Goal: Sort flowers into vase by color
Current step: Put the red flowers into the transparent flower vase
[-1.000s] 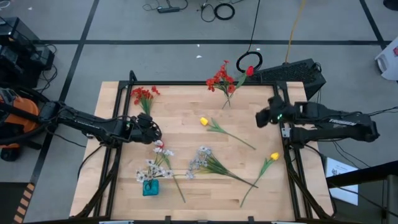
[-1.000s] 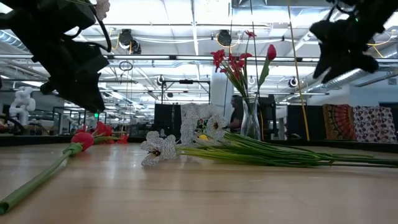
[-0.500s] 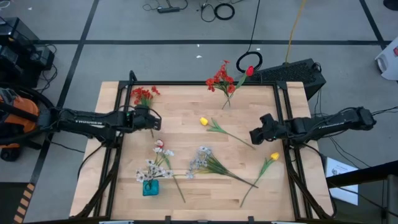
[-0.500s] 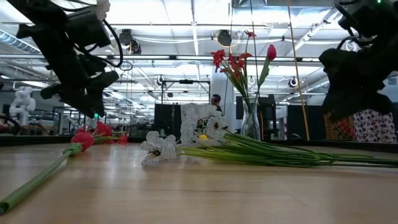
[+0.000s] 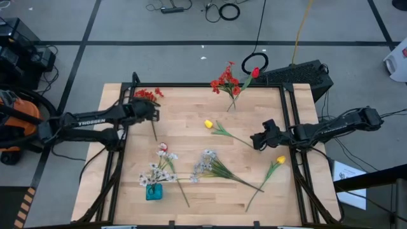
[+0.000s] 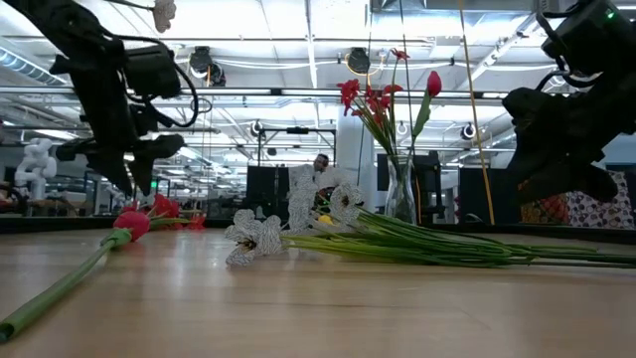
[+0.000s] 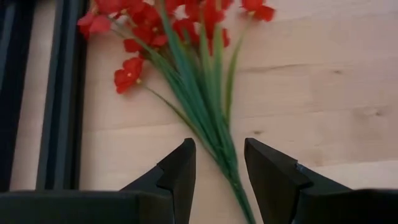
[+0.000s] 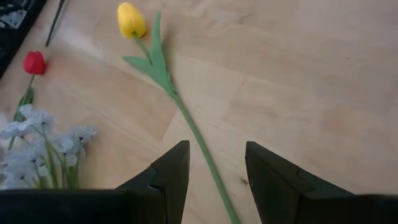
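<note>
Two arms work over the table (image 5: 191,114), each lined up on a different stem. The glass vase (image 6: 400,191) at the far edge already holds red flowers and a red tulip; a small teal vase (image 5: 154,191) near the front holds white blossoms. The left gripper (image 7: 217,163) hangs with fingers parted and empty, straddling the stalks of the red cluster (image 7: 163,25) in the far left corner. The right gripper (image 8: 215,167), likewise parted and empty, straddles the stem of a yellow tulip (image 8: 132,20) at mid-table. A second yellow tulip (image 5: 280,160) lies near the right edge. To grip well, each should probably drop straight down until the fingertips nearly meet the wood, stem centred, then close low on the stalk, clear of leaves.
</note>
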`<state>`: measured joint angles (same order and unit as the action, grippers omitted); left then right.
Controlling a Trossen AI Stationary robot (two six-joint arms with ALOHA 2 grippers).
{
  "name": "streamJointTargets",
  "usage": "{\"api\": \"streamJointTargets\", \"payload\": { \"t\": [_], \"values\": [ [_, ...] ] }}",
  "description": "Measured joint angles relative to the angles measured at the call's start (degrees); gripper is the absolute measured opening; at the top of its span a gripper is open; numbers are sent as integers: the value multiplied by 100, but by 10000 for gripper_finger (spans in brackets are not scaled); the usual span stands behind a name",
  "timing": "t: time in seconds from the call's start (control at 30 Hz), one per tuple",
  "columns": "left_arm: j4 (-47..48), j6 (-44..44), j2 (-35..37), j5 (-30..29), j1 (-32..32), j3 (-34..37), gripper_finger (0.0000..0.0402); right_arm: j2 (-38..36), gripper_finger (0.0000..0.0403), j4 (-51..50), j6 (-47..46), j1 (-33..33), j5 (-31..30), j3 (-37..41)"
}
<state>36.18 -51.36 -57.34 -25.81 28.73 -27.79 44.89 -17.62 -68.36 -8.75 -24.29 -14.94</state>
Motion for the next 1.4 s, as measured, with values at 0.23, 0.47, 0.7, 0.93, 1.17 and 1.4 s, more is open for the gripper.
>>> {"api": "streamJointTargets", "payload": {
  "t": [0.23,0.47,0.7,0.93,1.17,1.4],
  "values": [
    [-588,559,-387,787,798,0,144,107,148,86,9,0,-157,0],
    [-764,733,-1134,1093,1282,-2,144,287,148,91,56,0,-149,0],
    [-1479,1018,-1730,1490,1476,-7,144,433,148,87,66,0,-146,0],
    [-1532,1026,-1993,1472,1476,-28,144,472,148,91,61,0,-144,0],
    [-1510,1028,-2014,1530,1476,-26,106,470,148,91,63,0,-155,0],
    [-1505,1278,-2016,1582,1448,-22,12,470,148,91,107,0,-166,0]
  ]
}}
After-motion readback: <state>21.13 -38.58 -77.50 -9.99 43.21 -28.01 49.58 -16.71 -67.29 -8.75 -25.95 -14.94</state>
